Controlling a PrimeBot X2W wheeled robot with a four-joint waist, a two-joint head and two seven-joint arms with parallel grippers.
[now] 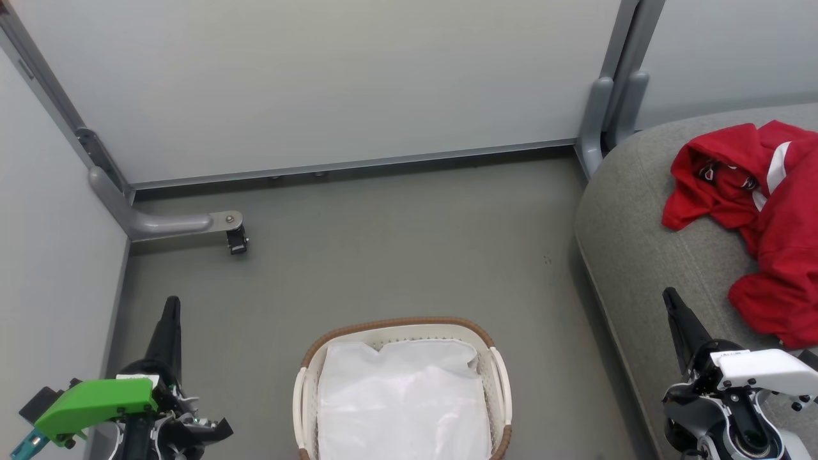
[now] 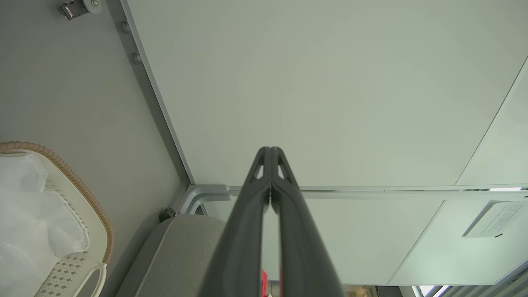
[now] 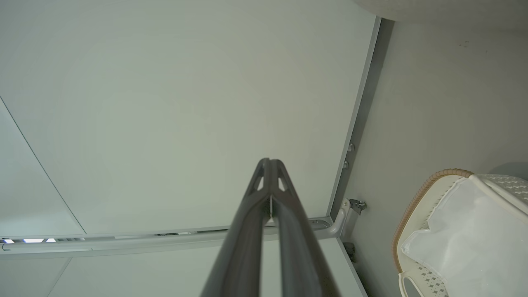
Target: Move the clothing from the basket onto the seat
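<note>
Found clothing (image 1: 776, 255) on seat (image 1: 629, 255), at 2 o'clock from right gripper (image 1: 668, 295); left gripper (image 1: 171, 301) farther off. Noted both pinched closed, empty.

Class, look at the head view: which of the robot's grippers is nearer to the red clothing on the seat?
Right. The right gripper shows against the seat, close beside the clothing; the left gripper is on the far side of the basket.

One basket (image 1: 402, 322), one white sheet (image 1: 402, 402), one seat (image 1: 639, 255), one red clothing heap (image 1: 783, 255), one left gripper (image 1: 171, 303), one right gripper (image 1: 669, 295)
</note>
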